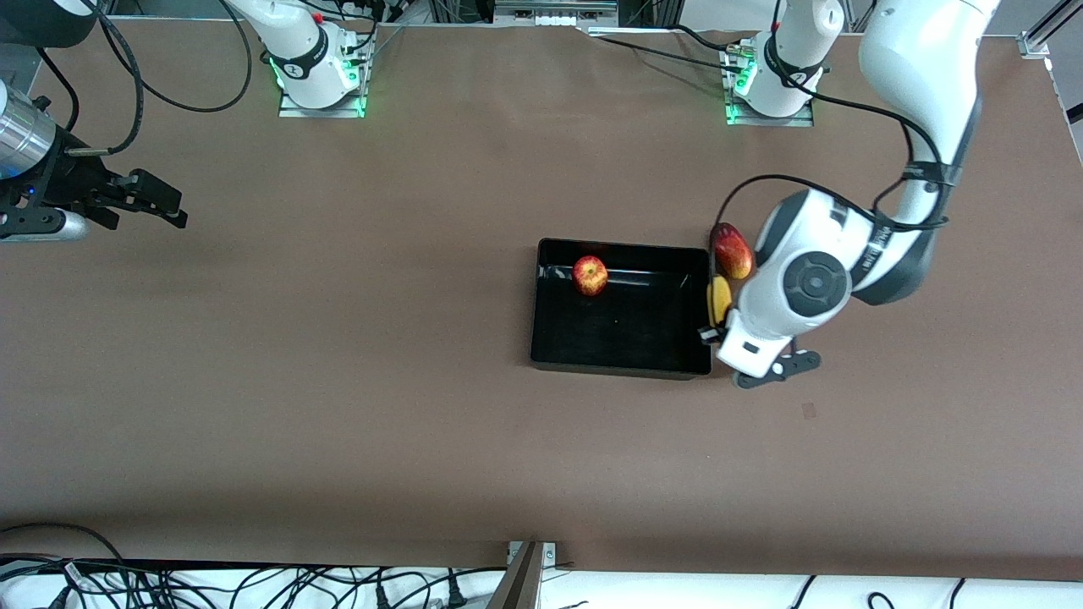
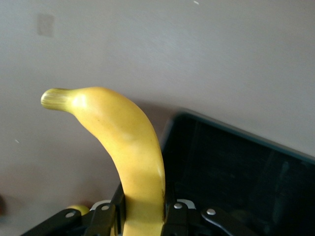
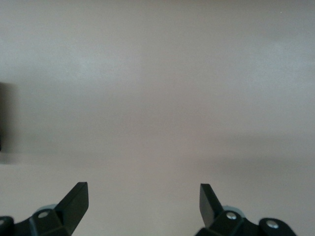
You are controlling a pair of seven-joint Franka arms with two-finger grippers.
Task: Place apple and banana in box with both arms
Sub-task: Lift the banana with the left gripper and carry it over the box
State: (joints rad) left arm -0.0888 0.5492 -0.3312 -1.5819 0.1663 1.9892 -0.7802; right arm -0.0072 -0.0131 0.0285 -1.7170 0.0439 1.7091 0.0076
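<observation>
Fruit count: three pieces plainly in view, one apple (image 1: 590, 275), one banana (image 1: 719, 300), one red-yellow oval fruit (image 1: 733, 251). One black box (image 1: 622, 365) sits mid-table, toward the left arm's end. Apple lies inside the box, close to the wall farthest from the front camera. Banana is clamped in the left gripper (image 1: 709, 334), up in the air over the table just beside the box wall at the left arm's end; front view shows only a short yellow stretch of it next to the wrist. Left wrist view shows the banana (image 2: 129, 157) rising from between the black fingers (image 2: 106, 219), which press on both sides of it, greenish stem tip pointing away, with the box corner (image 2: 231, 167) and bare brown table (image 1: 338, 381) below. Oval fruit lies on the table just beside the box's corner, at the left arm's end, partly covered by the left arm. Two arms: the left one is bent over the box edge, the right one waits at its own end of the table. Right gripper (image 1: 156, 203) hangs over bare table well apart from the box, jaws apart, nothing between the fingertips (image 3: 78, 199) in the right wrist view.
</observation>
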